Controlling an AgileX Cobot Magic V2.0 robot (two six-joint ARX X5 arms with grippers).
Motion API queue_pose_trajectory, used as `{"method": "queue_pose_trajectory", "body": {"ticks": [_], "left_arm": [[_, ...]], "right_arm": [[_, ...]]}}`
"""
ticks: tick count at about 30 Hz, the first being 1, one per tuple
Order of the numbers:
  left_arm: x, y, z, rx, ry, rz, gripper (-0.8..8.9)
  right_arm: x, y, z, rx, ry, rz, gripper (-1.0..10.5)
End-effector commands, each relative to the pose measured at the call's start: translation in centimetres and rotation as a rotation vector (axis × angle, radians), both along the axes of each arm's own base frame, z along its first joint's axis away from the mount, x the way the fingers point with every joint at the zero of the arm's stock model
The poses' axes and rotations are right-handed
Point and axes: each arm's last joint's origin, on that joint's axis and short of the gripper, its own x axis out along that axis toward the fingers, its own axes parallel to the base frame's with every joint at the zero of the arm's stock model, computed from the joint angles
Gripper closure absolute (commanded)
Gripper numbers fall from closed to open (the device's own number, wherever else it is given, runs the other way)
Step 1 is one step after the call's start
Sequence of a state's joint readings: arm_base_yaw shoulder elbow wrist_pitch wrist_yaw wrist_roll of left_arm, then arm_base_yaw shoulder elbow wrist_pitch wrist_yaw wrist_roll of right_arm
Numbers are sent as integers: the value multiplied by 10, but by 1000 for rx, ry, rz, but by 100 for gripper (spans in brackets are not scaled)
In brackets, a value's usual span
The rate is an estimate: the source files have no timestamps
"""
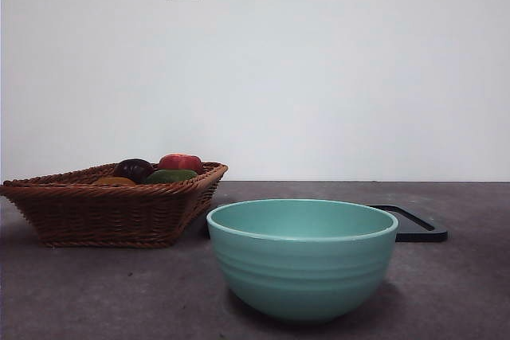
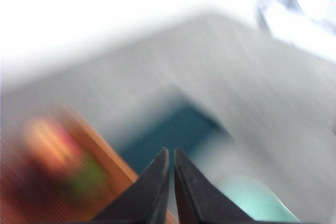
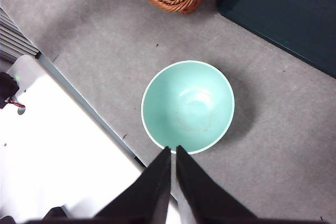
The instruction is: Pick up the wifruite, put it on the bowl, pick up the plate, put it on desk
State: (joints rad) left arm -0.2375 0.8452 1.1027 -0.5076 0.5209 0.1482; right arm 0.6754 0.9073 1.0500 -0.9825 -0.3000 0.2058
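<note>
Wifruite (image 1: 113, 181), the small brownish-orange oval fruit, is seen only as a low sliver at the near rim inside the woven brown wicker basket (image 1: 119, 212), beside a dark purple round fruit (image 1: 134, 169), a green fruit (image 1: 170, 175) and a red fruit (image 1: 181, 162). Neither gripper is at the basket yet. The left gripper (image 2: 171, 156) is held with its black jaws pressed together and empty; its view is smeared by motion, with the basket, a dark teal flat tray (image 2: 173, 132) and the bowl's edge faintly made out below it. The right gripper (image 3: 173, 153) is likewise closed on nothing, poised high and short of the large round mint-green ceramic bowl (image 3: 188, 107), which stands empty on the dark grey matte desk (image 1: 80, 292), well apart from the basket. For the pick to go well, the jaws should be opened before descent, and the wifruite should be approached from above, clear of the neighbouring fruits and the basket wall.
</note>
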Motion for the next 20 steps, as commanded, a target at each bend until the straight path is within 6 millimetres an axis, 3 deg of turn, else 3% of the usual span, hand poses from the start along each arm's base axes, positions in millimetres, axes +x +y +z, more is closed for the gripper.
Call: {"method": "queue_pose_trajectory", "body": {"ticks": [1, 7, 14, 20], "left_arm": [[-4, 12, 5, -23, -230, 98, 797], [-27, 36, -32, -33, -429, 395, 797], [-42, 51, -98, 5, -381, 670, 797], [-47, 55, -150, 28, -325, 738, 797]], "right_arm": [[0, 2, 4, 8, -19, 20, 939], [0, 2, 4, 8, -19, 20, 939], [0, 2, 3, 8, -19, 20, 939], [0, 2, 4, 8, -19, 20, 939]]}}
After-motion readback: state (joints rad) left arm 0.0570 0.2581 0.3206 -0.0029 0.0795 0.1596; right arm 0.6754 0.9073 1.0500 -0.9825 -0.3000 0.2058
